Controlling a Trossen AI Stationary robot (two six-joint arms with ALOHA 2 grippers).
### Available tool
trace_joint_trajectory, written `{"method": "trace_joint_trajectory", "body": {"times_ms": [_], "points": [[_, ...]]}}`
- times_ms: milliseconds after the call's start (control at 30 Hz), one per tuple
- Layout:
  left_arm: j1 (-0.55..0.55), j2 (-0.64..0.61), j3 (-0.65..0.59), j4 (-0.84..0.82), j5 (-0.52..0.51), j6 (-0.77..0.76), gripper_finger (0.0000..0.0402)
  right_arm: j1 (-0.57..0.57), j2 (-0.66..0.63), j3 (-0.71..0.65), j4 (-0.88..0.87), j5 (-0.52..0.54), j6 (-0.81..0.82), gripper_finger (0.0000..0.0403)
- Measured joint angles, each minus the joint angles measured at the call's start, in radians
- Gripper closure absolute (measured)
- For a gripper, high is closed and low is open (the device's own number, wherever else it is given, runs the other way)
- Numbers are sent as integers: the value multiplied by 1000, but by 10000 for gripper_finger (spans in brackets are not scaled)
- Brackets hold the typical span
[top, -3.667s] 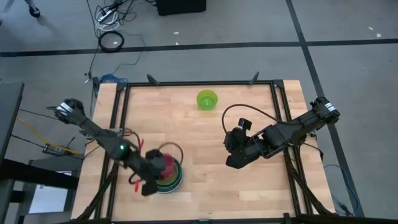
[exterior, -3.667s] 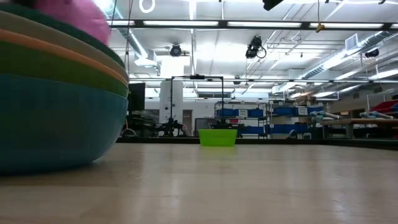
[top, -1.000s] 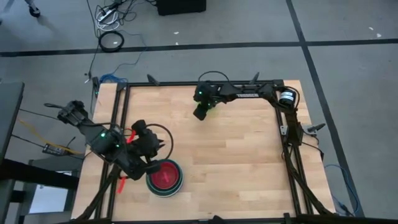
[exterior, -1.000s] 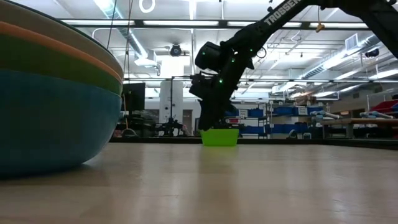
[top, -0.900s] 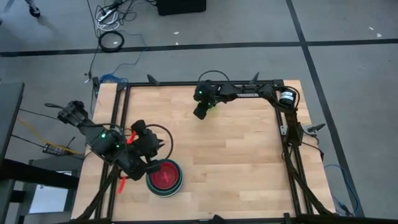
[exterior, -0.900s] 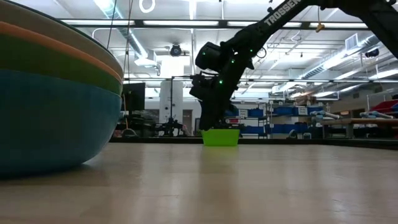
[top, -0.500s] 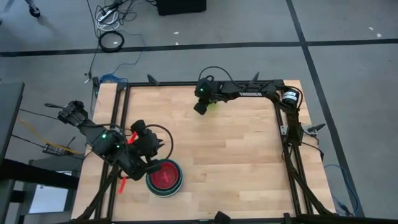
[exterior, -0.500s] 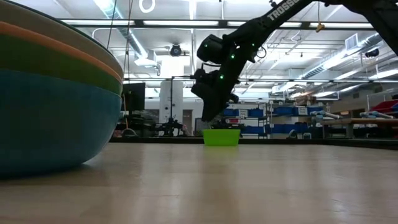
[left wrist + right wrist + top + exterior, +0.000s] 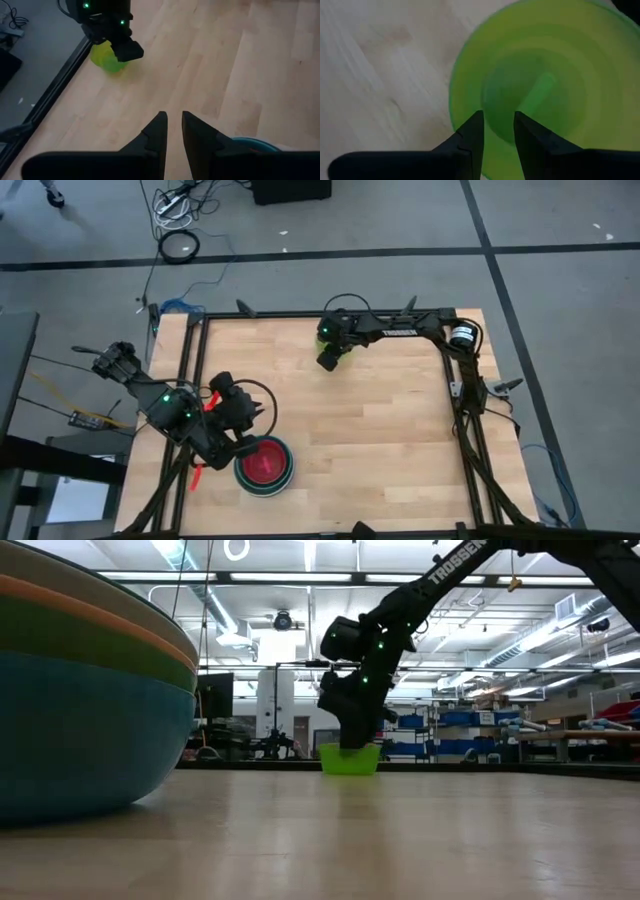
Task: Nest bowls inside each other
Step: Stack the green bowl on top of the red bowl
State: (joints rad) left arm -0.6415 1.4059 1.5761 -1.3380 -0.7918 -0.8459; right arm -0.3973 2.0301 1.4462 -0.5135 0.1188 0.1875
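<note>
Two dark arms work over a wooden table [image 9: 380, 430], and I go from the biggest thing to the smallest.

The stack of bowls [image 9: 284, 476] is the largest of the task's things. From above, a pink-red bowl [image 9: 264, 463] lies innermost, inside a teal bowl [image 9: 90, 740] that forms the outside. In the low view, an orange band [image 9: 100, 615] and a dark green band [image 9: 100, 650] show between the rims. This stack lies just beside the jaws of the left gripper [image 9: 170, 116], close to one side of them and much lower. Only the teal rim shows next to one finger in the left wrist view.

The lime green bowl [image 9: 560, 60] is much smaller and stands alone, well apart from the left jaws and far ahead of them. It is directly under the jaws of the right gripper [image 9: 496, 114]. In the low view, the fingertips reach down to its rim, and in the right wrist view they point at the inner slope near one side of it.

The left jaws are released: they stand a little apart, with bare wood in the gap and nothing between them.

The right jaws are also parted by a narrow gap, and green shows through it. I see no wall of the bowl pinched between them.
</note>
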Motion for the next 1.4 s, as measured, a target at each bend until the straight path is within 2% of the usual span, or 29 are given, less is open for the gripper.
{"method": "trace_joint_trajectory", "body": {"times_ms": [600,800,967,1233,1333,1400], "points": [[0,0,0,-2,0,-3,335,9,-13,12,87,-22,-6,312],[0,0,0,-2,0,-3,335,14,-13,12,75,-138,28,312],[0,0,0,-3,-1,-3,335,23,-13,12,67,-134,28,311],[0,0,0,-2,-4,-2,335,18,18,-20,93,-68,11,310],[0,0,0,0,-7,-2,335,9,45,-20,113,-73,5,321],[0,0,0,0,-8,-2,335,7,56,-20,121,-86,-6,345]]}}
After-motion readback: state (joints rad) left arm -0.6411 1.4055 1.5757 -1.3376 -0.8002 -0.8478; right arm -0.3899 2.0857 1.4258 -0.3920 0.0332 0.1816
